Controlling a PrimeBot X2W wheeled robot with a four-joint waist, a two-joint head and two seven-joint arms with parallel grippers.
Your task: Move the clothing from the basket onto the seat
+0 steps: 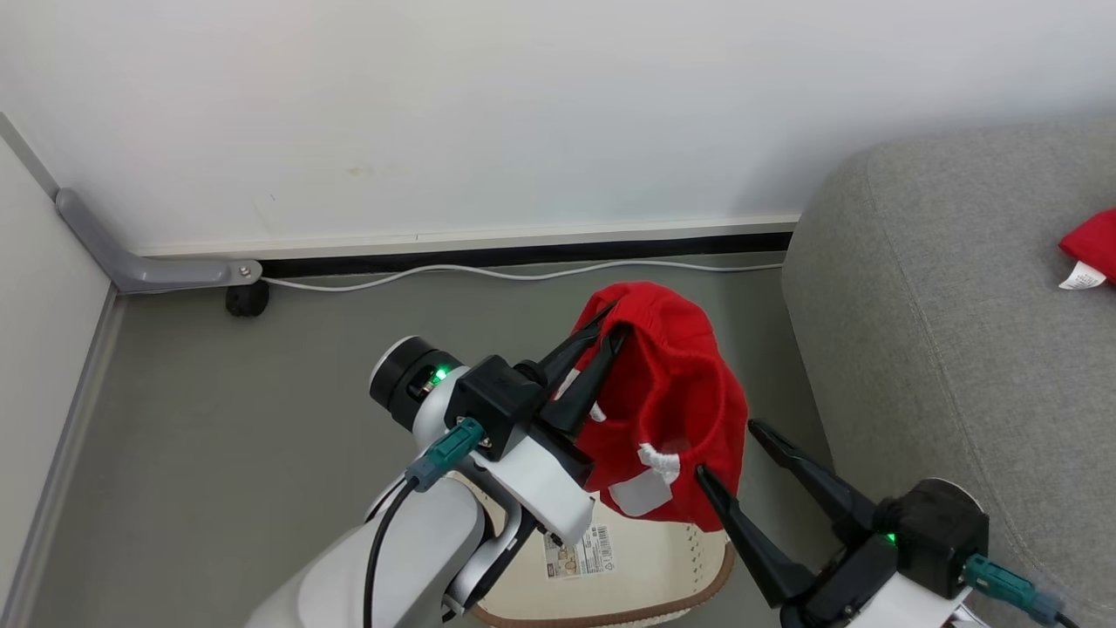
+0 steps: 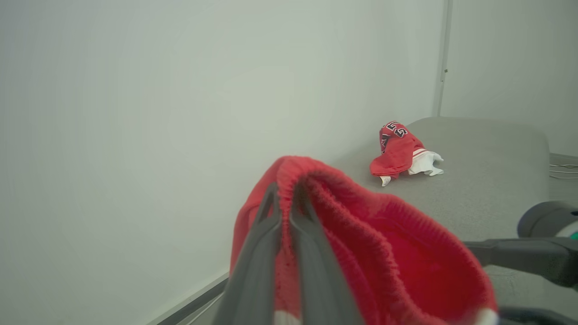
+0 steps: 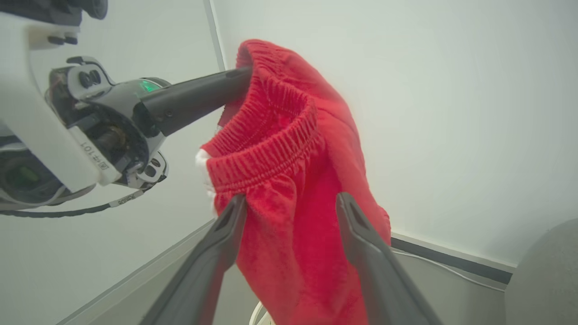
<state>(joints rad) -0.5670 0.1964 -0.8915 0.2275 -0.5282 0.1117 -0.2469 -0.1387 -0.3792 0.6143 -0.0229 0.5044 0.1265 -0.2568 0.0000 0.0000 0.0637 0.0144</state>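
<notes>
A red piece of clothing (image 1: 680, 401) with an elastic waistband and white trim hangs in the air over the basket (image 1: 708, 583). My left gripper (image 1: 610, 321) is shut on its waistband, as the left wrist view shows at the gripper (image 2: 285, 198). My right gripper (image 1: 728, 449) stands open at the hanging cloth's lower right edge. In the right wrist view the cloth (image 3: 289, 180) hangs between that gripper's (image 3: 292, 201) spread fingers; I cannot tell if they touch. A red jersey (image 2: 397, 149) with black numbers lies on the grey seat (image 1: 959, 349).
The basket holds a paper label (image 1: 577, 549) on its cream bottom. A white cable (image 1: 523, 273) runs along the foot of the wall. A grey bracket with a black wheel (image 1: 248, 298) sits at the left corner. Grey floor lies between basket and wall.
</notes>
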